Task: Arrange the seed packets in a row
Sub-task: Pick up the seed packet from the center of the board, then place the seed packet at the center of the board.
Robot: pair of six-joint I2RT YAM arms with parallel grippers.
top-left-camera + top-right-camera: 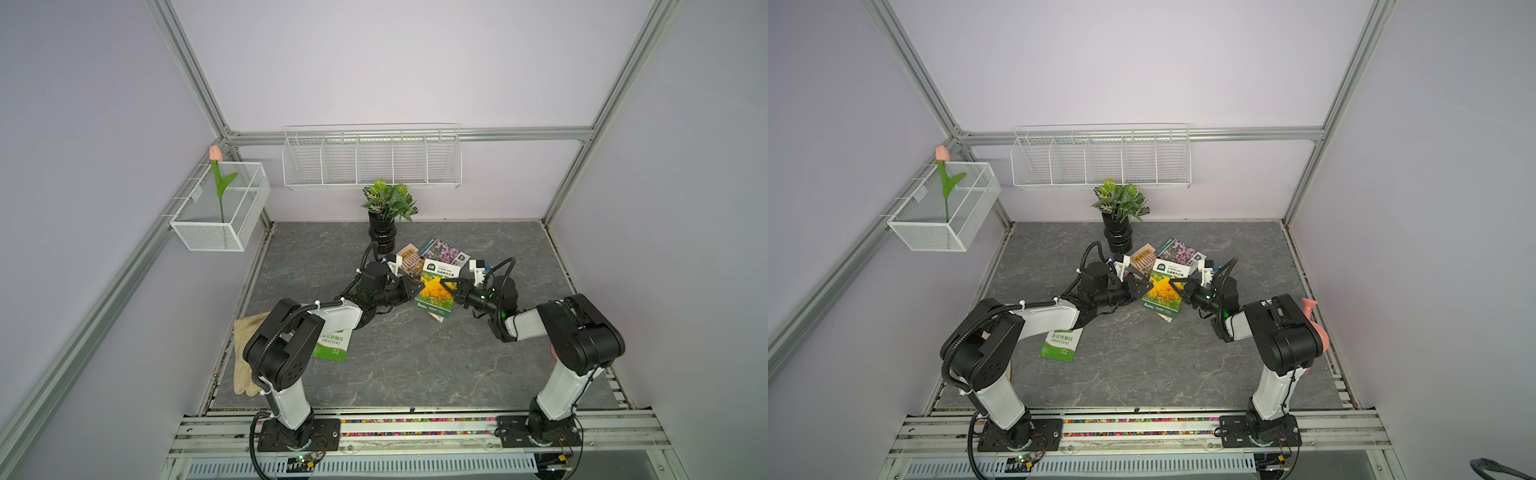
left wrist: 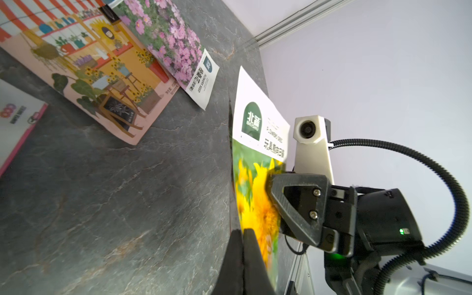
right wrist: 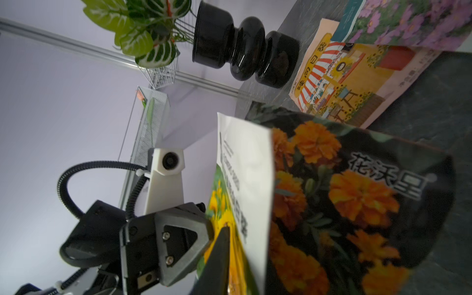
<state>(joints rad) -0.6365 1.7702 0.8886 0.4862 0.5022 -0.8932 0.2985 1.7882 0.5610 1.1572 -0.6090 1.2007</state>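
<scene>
Left fingers (image 2: 233, 258): closed on the left edge of the yellow-flower packet (image 1: 435, 289).
Right fingers (image 3: 219, 260): closed on the same packet's right edge.
Yellow-flower packet: held between both arms, raised off the grey surface (image 1: 415, 365) near its middle, over the orange-flower packet (image 3: 344, 199).
Shopfront packet (image 1: 409, 257) and lilac-flower packet (image 1: 442, 251): overlapping, just behind, near the black vase (image 1: 382, 232).
Green packet (image 1: 332, 347): flat, well apart, partly under the left arm.
Cream glove (image 1: 245, 361): at the surface's left edge.
</scene>
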